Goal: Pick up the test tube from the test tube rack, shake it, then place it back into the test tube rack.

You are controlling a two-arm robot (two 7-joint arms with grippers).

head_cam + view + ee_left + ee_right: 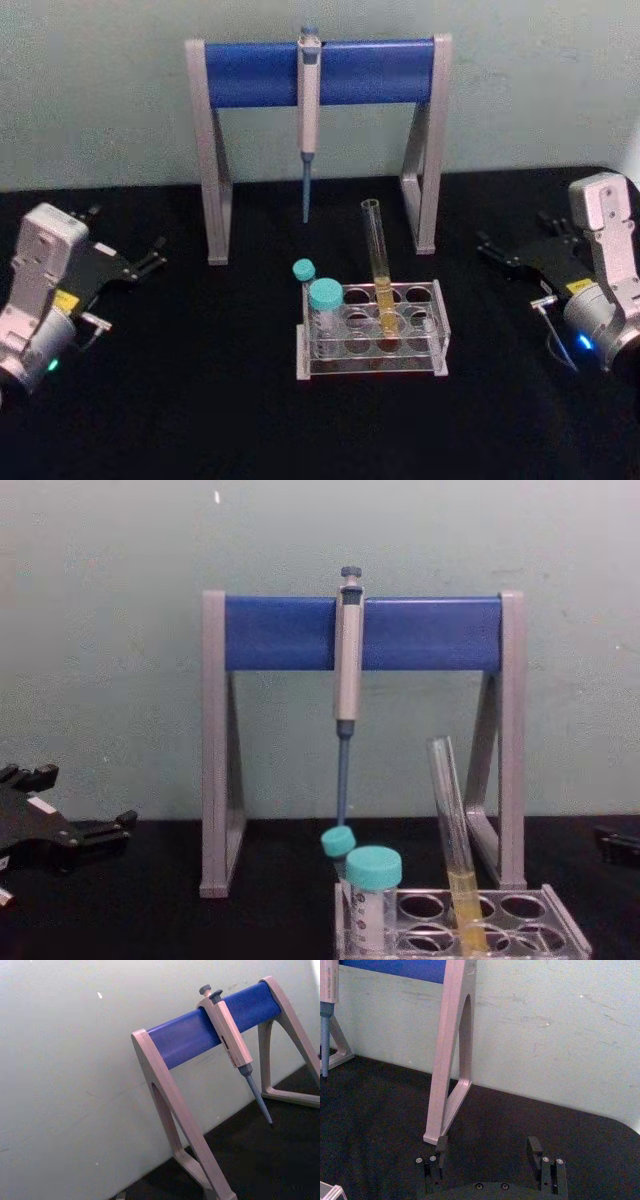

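Note:
The test tube (377, 256) is a long clear glass tube with yellow liquid in its lower part. It stands tilted in a hole of the clear test tube rack (436, 330) at the table's middle, and also shows in the chest view (452, 820). My left gripper (128, 232) rests open at the far left, well away from the rack. At the far right my right gripper (515, 232) is open too; the right wrist view shows its fingers (441, 1146) wide apart with nothing between them.
Two teal-capped tubes (324, 296) stand in the rack's left end. Behind the rack is a grey-and-blue pipette stand (320, 72) with a grey pipette (309, 110) hanging from it. Black tabletop lies open on both sides of the rack.

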